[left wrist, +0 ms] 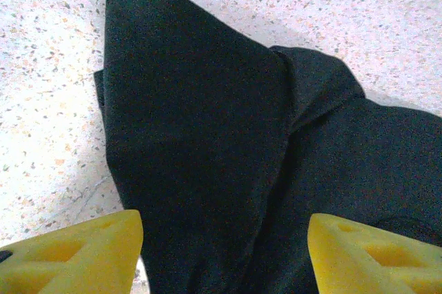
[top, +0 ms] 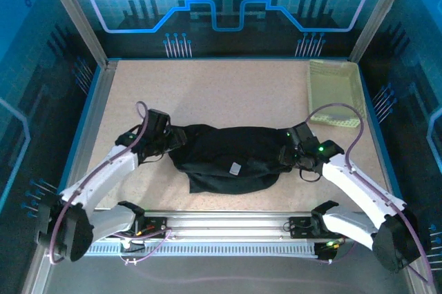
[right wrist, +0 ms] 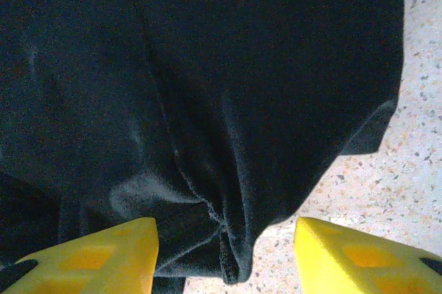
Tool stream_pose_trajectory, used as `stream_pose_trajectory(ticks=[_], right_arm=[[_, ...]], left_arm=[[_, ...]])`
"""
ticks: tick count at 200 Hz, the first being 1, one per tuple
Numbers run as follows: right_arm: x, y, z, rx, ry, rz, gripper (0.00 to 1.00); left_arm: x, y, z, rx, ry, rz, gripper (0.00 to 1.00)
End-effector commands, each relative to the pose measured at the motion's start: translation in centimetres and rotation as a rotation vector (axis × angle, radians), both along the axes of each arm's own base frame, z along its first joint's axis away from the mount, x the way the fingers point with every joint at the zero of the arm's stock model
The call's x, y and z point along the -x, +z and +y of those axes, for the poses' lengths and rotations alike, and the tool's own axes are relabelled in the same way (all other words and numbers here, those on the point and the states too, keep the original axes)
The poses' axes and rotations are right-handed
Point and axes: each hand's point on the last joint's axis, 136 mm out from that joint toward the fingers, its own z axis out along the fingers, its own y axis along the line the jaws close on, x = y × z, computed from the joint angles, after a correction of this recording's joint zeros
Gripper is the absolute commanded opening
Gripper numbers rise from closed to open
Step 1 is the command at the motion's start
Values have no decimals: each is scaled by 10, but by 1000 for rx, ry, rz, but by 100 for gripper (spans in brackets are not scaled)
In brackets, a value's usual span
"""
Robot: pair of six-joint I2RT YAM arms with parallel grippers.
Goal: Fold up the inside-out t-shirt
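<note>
Lying on the table [top: 228, 87]: the inside-out t-shirt [top: 228, 156] is sitting bunched in a black heap near the front edge, between the two arms.
Left gripper [left wrist: 224, 239]: is hovering at the shirt's left end, yellow fingers standing apart, a fold of cloth lying between them unpinched.
Right gripper [right wrist: 224, 246]: is hanging over the right end, fingers spread too, the hem loose between them.
Basket [top: 335, 94]: is resting in the far right corner, well apart from the shirt.

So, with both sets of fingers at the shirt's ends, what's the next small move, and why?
Probably lower both grippers and close them on the cloth. The left fingers and right fingers stand apart over the t-shirt, pinching no fabric, and it lies on the table as a bunched band, so the fingers need to go down to the cloth to grasp it.
</note>
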Motion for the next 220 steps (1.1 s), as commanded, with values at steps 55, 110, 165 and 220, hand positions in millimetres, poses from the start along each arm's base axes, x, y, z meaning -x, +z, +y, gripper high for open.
stream_pose_trajectory(ticks=[55, 110, 165, 220], right_arm=[[-17, -4, 6, -6, 50, -6, 67], [-20, -23, 8, 9, 43, 60, 66], [-14, -33, -4, 69, 2, 93, 52], [-19, -30, -5, 86, 12, 74, 13]], left_arm=[[10, -38, 5, -27, 6, 106, 55], [19, -59, 4, -13, 8, 159, 47], [14, -59, -5, 31, -7, 144, 32], [10, -45, 1, 0, -2, 104, 8]])
